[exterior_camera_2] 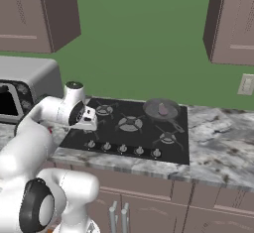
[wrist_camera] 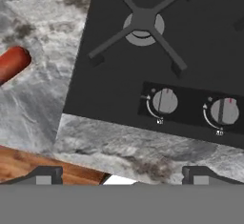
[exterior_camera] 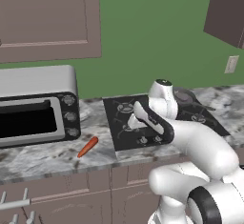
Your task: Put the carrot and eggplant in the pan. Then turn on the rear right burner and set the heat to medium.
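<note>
- Two vegetables to load, and one is looking done: the eggplant (exterior_camera_2: 162, 109) is sitting inside the pan (exterior_camera_2: 159, 107) at the stove's rear right corner.
- Carrot (exterior_camera: 88, 147) is lying flat on the counter (exterior_camera: 43, 158) between the toaster oven (exterior_camera: 35, 105) and the left edge of the stove (exterior_camera: 125, 123), near the counter's front edge, apart from both.
- Gripper (wrist_camera: 122, 176) is hanging over the stove's front left corner, fingers spread wide, gripping nothing; the hand view is showing the front left burner (wrist_camera: 143, 25), two knobs (wrist_camera: 164, 101) and the carrot's thick end at the left.
- Judging the current step: going for the carrot; burner knob is coming later.
- Handling guess: the carrot is looking light, stiff and smooth, so it is likely rolling if nudged from the side.
- Best hold is probably across the thicker half, jaws straddling its width and coming straight down; the thin tip is likely slipping out of the pads.
- Risk: pushing it toward the counter's front edge while closing.
</note>
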Controlling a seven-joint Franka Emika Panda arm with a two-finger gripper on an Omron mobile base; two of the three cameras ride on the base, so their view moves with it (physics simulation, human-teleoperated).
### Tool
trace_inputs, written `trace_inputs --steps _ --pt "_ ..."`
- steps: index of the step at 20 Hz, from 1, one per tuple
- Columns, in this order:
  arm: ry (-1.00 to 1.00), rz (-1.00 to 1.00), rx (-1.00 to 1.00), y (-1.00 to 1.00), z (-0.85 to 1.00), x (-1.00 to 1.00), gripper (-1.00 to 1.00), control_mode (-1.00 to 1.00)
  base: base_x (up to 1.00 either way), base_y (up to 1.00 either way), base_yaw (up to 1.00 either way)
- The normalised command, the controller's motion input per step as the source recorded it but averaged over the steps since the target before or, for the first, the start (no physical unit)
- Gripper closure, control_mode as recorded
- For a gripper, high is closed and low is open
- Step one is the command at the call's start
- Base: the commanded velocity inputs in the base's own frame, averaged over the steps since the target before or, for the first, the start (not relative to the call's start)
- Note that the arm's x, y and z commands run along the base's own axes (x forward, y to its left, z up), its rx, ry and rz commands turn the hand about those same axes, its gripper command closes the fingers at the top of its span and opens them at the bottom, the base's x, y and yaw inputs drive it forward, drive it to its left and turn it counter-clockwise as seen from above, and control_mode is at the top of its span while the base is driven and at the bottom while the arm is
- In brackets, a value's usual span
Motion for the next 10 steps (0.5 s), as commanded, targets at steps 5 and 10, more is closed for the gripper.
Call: trace_inputs --steps 5,10 --pt "0.06 -0.26 0.0 0.53 0.0 0.01 -1.0 -1.0 0.0 0.0 0.0" --pt "0.0 -0.09 0.0 0.18 0.0 0.1 -1.0 -1.0 0.0 0.0 0.0"
